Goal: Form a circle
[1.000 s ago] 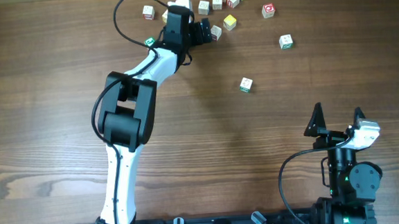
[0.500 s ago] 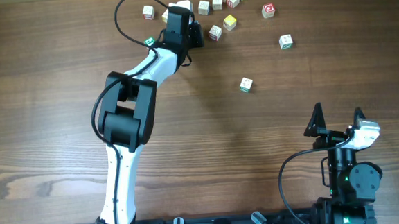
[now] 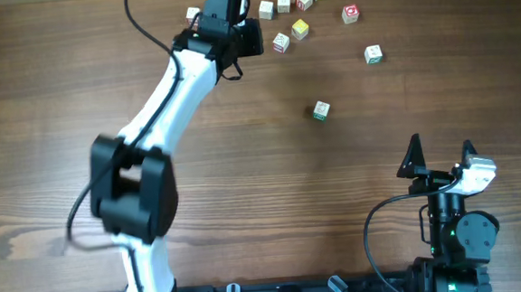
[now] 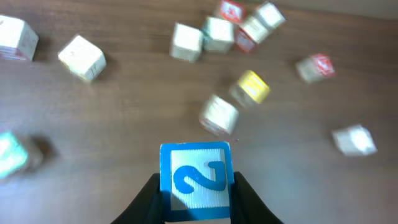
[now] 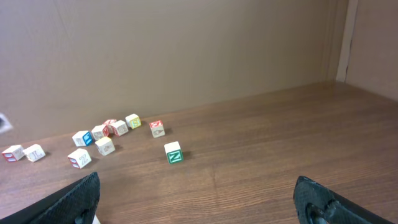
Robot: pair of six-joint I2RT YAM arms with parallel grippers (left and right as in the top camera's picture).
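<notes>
Your left gripper [image 4: 197,190] is clamped on a blue cube [image 4: 196,167] printed with a 2, held over the far edge of the table [image 3: 272,190]. The other cubes [image 3: 290,1] lie scattered just beside it, not in a ring. Your right gripper [image 3: 442,157] rests near you, jaws wide apart, holding nothing.

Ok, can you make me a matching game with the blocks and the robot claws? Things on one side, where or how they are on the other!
Things:
1. blue 2 block
2. green N block
3. yellow block
4. right gripper

Places or states:
A. open, empty
B. in the far bunch of blocks
C. pinched by the left gripper
D. alone, away from the others

Pairs: 1-C, 2-D, 3-B, 4-A
</notes>
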